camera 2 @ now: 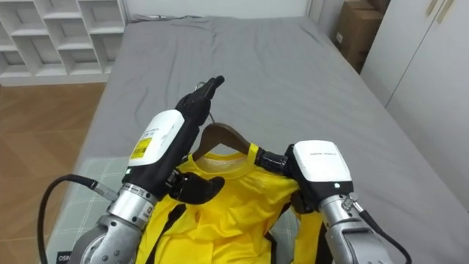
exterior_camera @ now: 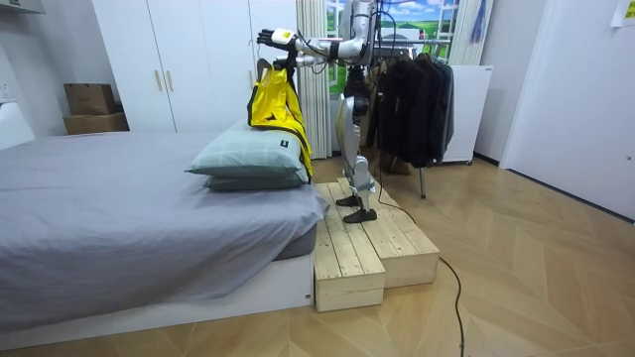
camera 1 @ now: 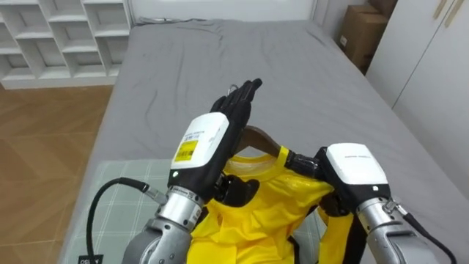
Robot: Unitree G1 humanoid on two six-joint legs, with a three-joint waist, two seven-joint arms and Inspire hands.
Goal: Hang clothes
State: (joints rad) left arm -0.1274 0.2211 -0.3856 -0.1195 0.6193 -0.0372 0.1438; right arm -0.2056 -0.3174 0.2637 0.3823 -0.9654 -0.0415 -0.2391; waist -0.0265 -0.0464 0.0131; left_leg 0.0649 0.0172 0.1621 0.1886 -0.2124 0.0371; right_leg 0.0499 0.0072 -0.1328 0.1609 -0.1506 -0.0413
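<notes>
I hold a yellow garment on a wooden hanger up in front of me, above the foot end of the bed. My left hand reaches over the hanger's middle with its fingers straight and pointing forward, and its thumb rests on the cloth below. The hanger's hook is partly hidden behind that hand. My right hand has its dark fingers curled round the garment's shoulder at the hanger's right end. In the room view the garment hangs over the pillows.
I stand on a wooden platform beside the grey bed. A rack of dark clothes is behind me. White shelves stand past the bed at the left. A cardboard box and white wardrobe are at the right.
</notes>
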